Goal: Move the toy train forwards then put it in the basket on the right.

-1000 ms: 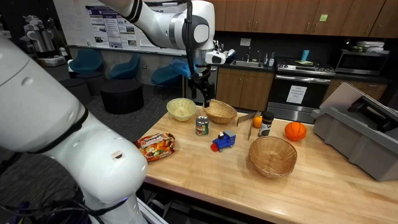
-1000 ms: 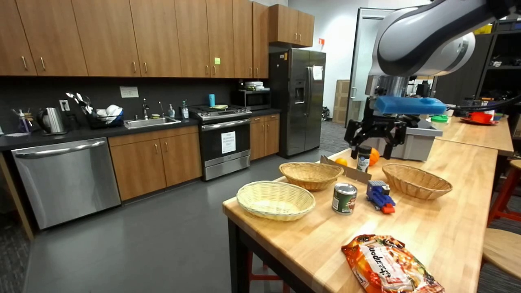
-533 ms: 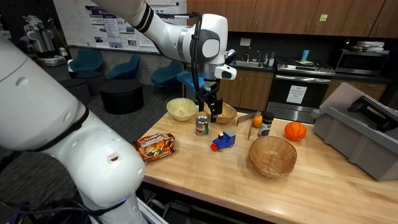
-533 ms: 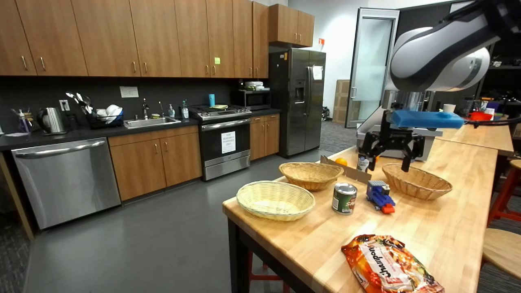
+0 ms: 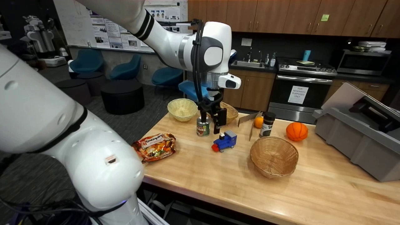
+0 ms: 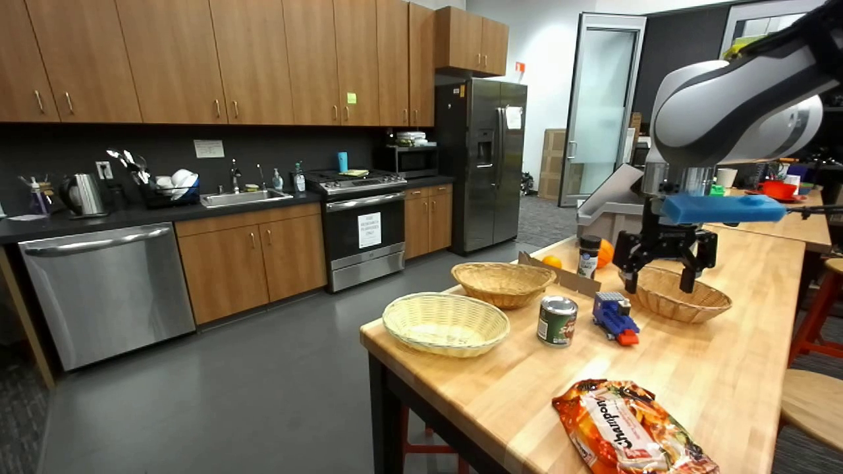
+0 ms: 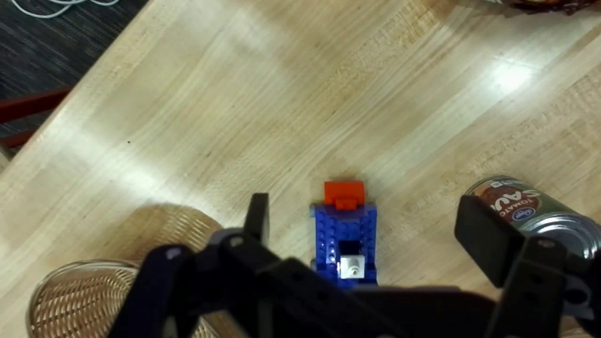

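The toy train (image 5: 226, 142), blue with a red front piece and a small white stud, stands on the table in both exterior views. Beside it is the basket (image 5: 275, 172), round, tan and woven; its near side also shows at lower left in the wrist view. My gripper (image 6: 658, 289) hangs above table height, fingers down and wide apart, touching nothing. Seen from the wrist, the train (image 7: 346, 230) lies below the gap, nearer the left finger, and its rear is hidden by the gripper's body.
A sauce can (image 6: 558, 321) stands close to the train, near my right finger in the wrist view. Behind are a pale woven bowl (image 5: 182, 110), another tan bowl (image 6: 504, 295), cardboard (image 6: 579, 283) and a dark-lidded jar (image 5: 266, 126). A noodle packet (image 5: 157, 147) lies at the side.
The gripper has come down toward the table and shifted to the right in both exterior views, staying wide apart. Train, basket and other objects have kept their places.
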`<state>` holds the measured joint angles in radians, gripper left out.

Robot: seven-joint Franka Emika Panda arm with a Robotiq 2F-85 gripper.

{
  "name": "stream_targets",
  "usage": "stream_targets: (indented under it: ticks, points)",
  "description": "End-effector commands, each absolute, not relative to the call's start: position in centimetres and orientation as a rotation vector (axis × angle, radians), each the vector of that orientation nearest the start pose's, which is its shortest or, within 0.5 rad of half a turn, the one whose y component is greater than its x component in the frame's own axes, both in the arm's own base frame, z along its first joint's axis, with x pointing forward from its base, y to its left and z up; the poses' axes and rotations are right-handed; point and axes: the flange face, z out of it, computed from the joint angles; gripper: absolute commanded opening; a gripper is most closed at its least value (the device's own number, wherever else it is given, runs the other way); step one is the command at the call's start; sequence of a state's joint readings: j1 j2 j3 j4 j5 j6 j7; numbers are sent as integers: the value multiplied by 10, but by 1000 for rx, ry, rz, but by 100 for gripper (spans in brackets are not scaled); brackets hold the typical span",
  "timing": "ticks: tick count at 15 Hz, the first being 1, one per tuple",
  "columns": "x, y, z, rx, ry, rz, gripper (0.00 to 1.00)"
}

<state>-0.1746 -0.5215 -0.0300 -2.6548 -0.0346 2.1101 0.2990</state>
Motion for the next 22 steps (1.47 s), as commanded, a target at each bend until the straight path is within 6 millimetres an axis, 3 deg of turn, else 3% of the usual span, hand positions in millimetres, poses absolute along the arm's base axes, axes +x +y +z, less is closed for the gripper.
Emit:
stream_targets:
  ticks: [1,4,7,10,12,16,22]
  points:
    - [375,-65,423,-3120,647,-43,100]
    - [408,-44,447,-3164,538,-148,100]
    - [432,-9,469,-3197,424,-219,100]
    - [449,24,476,-3205,340,-236,100]
    - [455,35,471,-3203,328,-223,100]
    - [443,27,442,-3199,412,-135,100]
    - [406,-15,399,-3179,542,17,100]
